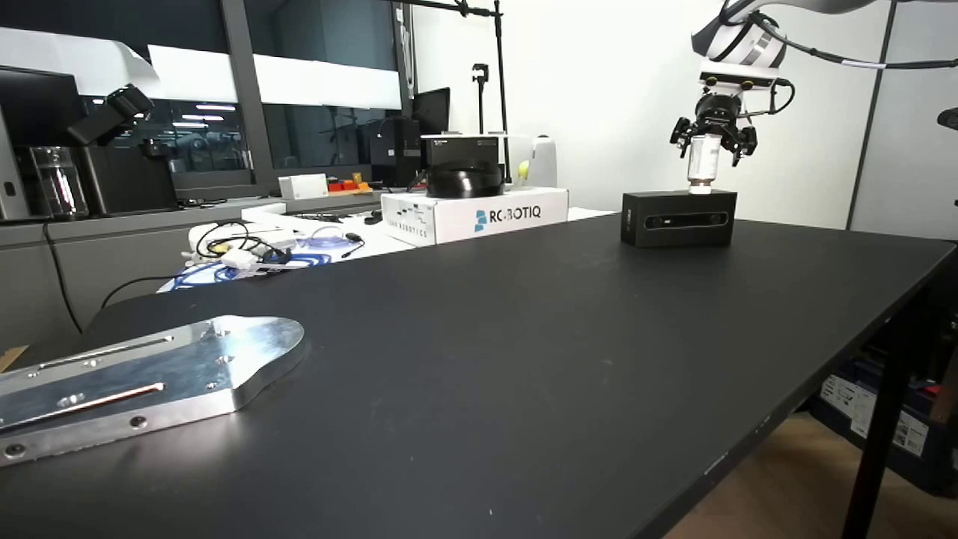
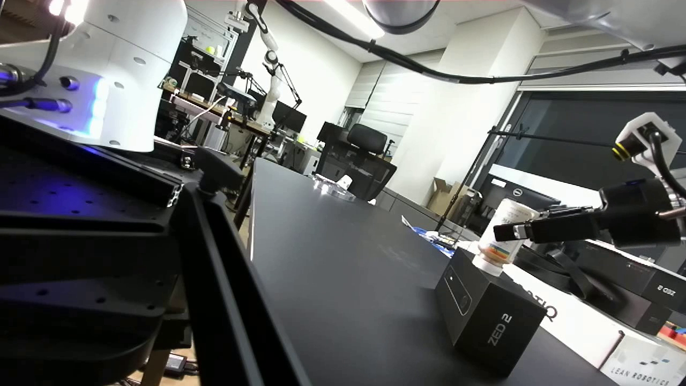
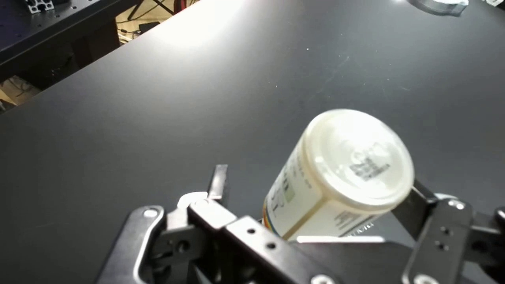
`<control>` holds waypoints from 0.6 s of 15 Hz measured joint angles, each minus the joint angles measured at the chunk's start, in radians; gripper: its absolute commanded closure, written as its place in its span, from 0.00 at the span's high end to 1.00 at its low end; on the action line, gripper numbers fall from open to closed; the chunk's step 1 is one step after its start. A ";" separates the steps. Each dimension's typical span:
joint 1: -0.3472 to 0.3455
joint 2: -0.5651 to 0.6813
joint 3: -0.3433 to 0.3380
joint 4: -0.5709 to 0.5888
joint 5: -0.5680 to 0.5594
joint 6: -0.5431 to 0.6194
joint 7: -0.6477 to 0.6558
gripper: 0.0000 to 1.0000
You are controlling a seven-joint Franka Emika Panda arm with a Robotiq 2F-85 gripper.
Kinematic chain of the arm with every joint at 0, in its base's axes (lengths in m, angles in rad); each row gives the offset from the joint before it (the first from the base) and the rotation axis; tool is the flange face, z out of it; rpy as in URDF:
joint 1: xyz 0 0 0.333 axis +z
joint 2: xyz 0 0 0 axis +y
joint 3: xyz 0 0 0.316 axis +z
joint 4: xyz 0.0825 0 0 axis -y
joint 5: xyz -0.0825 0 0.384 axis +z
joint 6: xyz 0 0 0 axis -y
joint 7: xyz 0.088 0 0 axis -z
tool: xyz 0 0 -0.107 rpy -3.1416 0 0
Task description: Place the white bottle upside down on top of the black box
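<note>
The white bottle stands upside down, cap down, on top of the black box. In an exterior view the bottle has a printed label with a rainbow band, and its white cap rests on the box, marked ZED 2. My gripper is open, with its fingers spread on both sides of the bottle. In the wrist view the bottle's base faces the camera. A gap shows between the bottle and the left finger of the gripper; the right finger is close to it, contact unclear.
The box stands on a black table. A shiny metal plate lies at the table's far end from the box. A white Robotiq carton carrying black items is beside the table, close behind the box in an exterior view.
</note>
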 measured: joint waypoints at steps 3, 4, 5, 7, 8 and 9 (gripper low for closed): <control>-0.005 -0.001 0.017 0.027 0.007 -0.028 0.000 1.00; -0.008 -0.001 0.022 0.038 0.014 -0.042 0.001 1.00; -0.011 -0.001 0.031 0.049 0.017 -0.057 0.001 1.00; -0.016 -0.003 0.045 0.071 0.022 -0.090 0.003 1.00; -0.018 -0.006 0.050 0.080 0.023 -0.109 0.004 1.00; -0.021 -0.010 0.056 0.088 0.024 -0.133 0.005 1.00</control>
